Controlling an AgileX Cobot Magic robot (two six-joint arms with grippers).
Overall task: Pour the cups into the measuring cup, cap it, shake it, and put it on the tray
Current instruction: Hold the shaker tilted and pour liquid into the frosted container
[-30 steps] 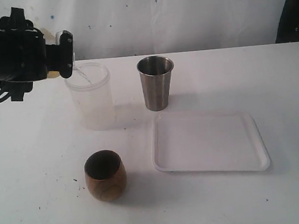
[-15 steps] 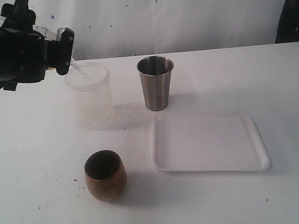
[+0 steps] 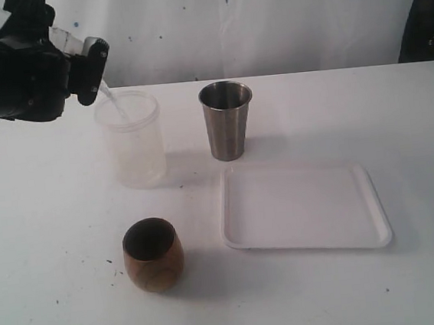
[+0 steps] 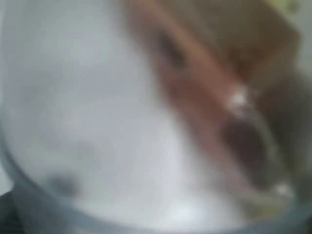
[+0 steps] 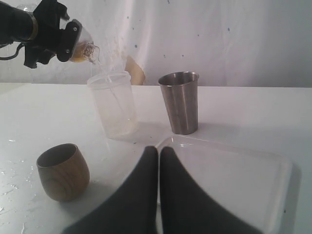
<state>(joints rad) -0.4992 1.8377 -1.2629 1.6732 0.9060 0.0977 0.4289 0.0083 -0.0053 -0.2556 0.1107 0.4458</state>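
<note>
1. We read the clock on the exterior view, with 12 o'clock toward the back wall. The left claw (image 3: 81, 68) pinches a clear plastic vessel, though we cannot read any marks on it that would tell us which cup it is. It hangs above the far left part of the bench (image 3: 54, 224).
2. Its long axis is tipped, with the base up toward 10 o'clock and the mouth down toward 4 o'clock. The lip sits just above the far-left rim of the frosted whitish cup (image 3: 131, 144), which stands upright on the bench. A thin stream (image 3: 115, 103) falls from the lip into it.
3. That relation decides the coming move, because the mouth is over the frosted cup's opening. We cannot tell whether lip and rim touch. We judge the vessel must be turned upright before it travels sideways, or it will spill onto the bench.
4. From the frosted cup, the steel tumbler (image 3: 227, 121) stands near at 3 o'clock and the wooden cup (image 3: 153, 255) stands well apart at 6 o'clock. The tray (image 3: 298, 204) lies at 4 o'clock. All are free of both claws.
5. The right claw (image 5: 159, 148) is pressed together on nothing. It is held well above the bench, on the near side of the tray. The tray is nearer to it, and the wooden cup is nearer to the left arm.
6. The left wrist view is too blurred to add anything.
</note>
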